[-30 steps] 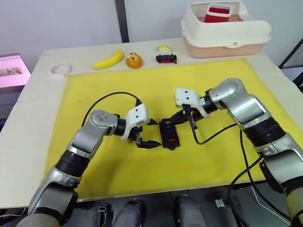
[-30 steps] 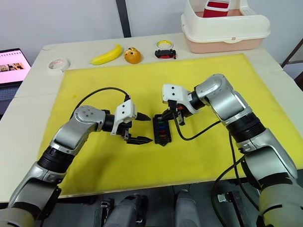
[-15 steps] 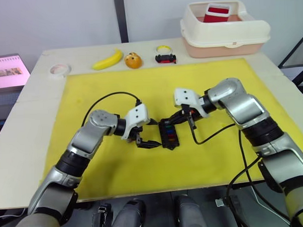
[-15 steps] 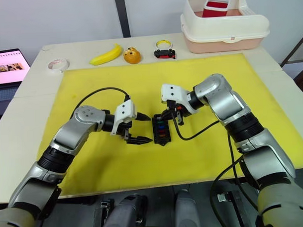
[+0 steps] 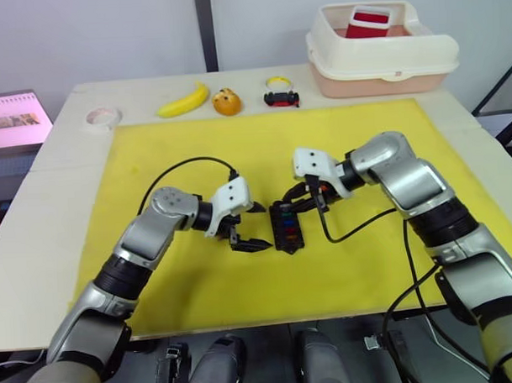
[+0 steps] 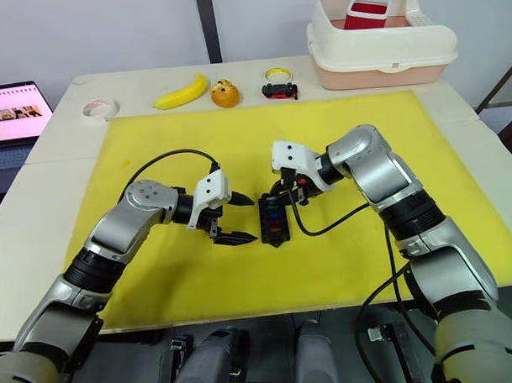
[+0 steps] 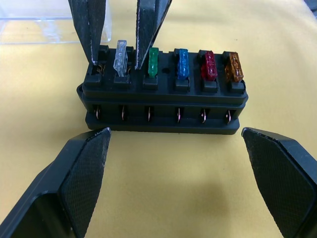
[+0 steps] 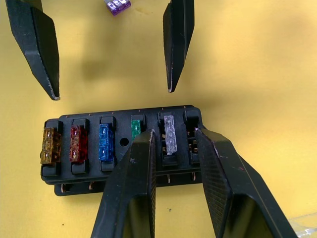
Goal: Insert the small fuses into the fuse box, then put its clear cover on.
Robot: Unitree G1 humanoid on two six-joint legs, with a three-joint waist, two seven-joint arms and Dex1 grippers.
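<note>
1. Head views: we see both arms bent inward over the yellow mat (image 5: 154, 153), meeting at the fuse box (image 5: 285, 227) mid-mat.
2. Left wrist view: our left end effector (image 7: 190, 163) stands wide apart before the box; orange, red, blue, green and clear fuse (image 7: 121, 57) are seated.
3. Right wrist view: our right end effector (image 8: 174, 144) straddles the clear fuse, fingers slightly apart; a purple fuse (image 8: 118, 5) lies loose beyond.

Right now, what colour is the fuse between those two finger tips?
Clear, nearly colourless fuse; the right wrist view shows it best.
</note>
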